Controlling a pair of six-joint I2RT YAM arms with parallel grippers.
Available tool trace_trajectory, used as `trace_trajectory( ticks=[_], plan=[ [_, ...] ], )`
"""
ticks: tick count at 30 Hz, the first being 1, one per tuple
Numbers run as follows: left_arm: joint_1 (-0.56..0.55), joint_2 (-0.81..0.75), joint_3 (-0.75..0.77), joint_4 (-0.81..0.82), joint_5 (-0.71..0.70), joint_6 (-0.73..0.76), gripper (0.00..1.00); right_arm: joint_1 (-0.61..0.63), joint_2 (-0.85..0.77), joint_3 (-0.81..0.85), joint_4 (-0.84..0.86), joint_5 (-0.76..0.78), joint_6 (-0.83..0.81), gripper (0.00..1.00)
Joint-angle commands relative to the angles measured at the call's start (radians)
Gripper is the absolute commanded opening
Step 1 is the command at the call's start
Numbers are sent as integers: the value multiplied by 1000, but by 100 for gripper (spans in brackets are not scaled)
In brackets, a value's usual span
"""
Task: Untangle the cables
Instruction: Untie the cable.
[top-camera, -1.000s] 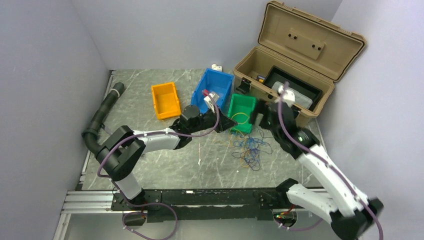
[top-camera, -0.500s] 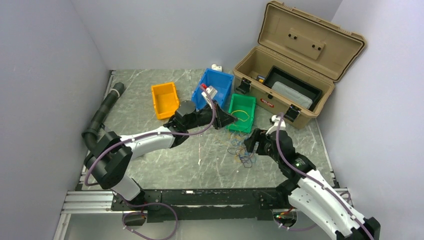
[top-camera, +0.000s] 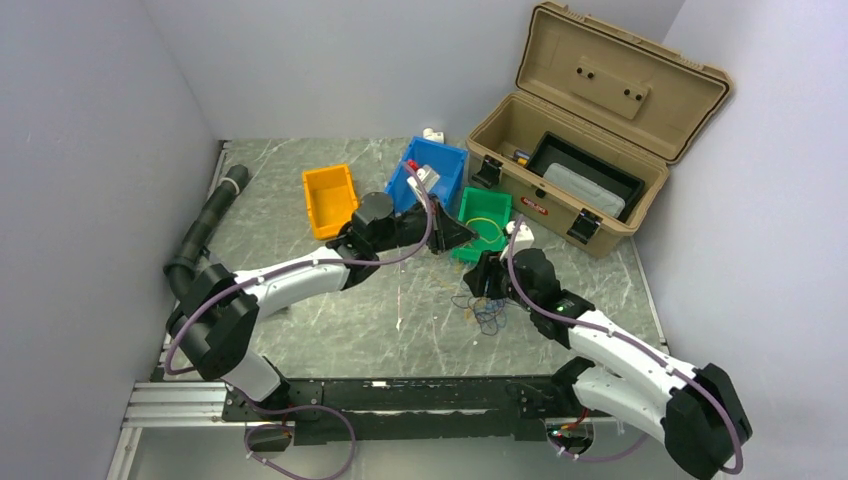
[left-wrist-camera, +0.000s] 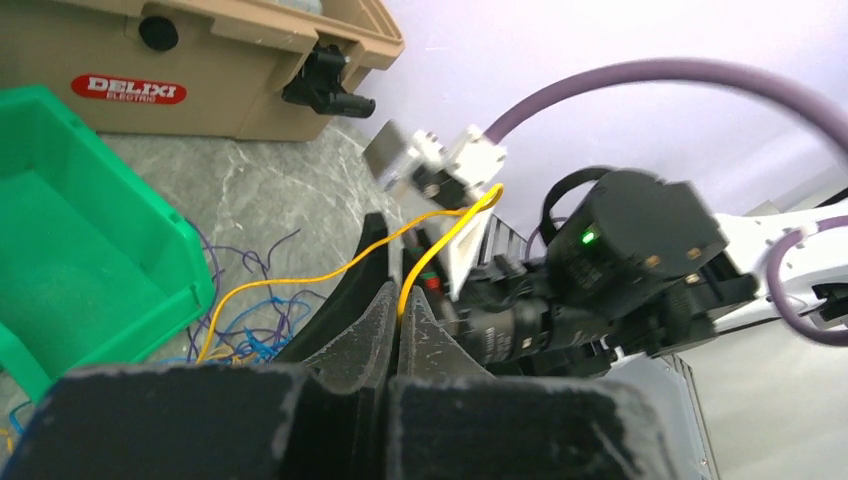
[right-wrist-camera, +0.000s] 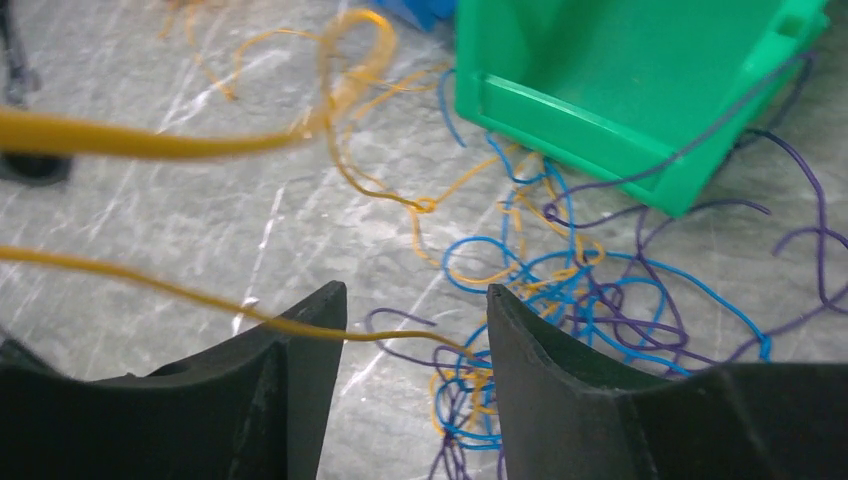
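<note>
Pinched between the pressed-together fingers of the left gripper (left-wrist-camera: 395, 300): one yellow strand (left-wrist-camera: 440, 225), lifted off the table (top-camera: 330, 300) and trailing down toward the tangle. A little higher but same hold as a second ago, just beside the green bin (top-camera: 484, 222). Half open at the right gripper (right-wrist-camera: 415, 320), with a taut yellow strand, likely the same one, running into the gap between the fingertips and nothing gripped yet. The real change is on that right side: swung away from the tan toolbox (top-camera: 560, 190) within the last second, dropped low, and now poised at the near edge of the cables (top-camera: 490, 312). Lying there as a loose blue, purple and orange clump on the table, just in front of the green bin, with a few purple loops up against its wall. Read as a judgement: start of a two-handed pull, with one strand anchored and raised on the left and the right placed to take that strand or pin the clump so the two can be drawn apart. Little untangled so far, going by the knotted middle. Worth closing on the yellow strand alone, clear of the blue loops beside it.
</note>
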Motion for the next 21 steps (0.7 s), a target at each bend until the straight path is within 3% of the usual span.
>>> trace_trajectory(
  ticks=[1,5,11,15,21],
  plan=[
    [-6,-50,117,-59,23,48,0,2,36,-42,93,151,82,53],
    [-6,-88,245,-230,-26,150,0,2,16,-92,42,229,210,51],
    [34,-94,567,-559,-101,287,0,1,-36,-129,-87,305,351,50],
    [86,-86,706,-626,-99,293,0,-1,-75,-110,-204,372,419,44],
    [154,-33,911,-736,-91,300,0,-2,-141,-106,-270,396,464,46]
  ],
)
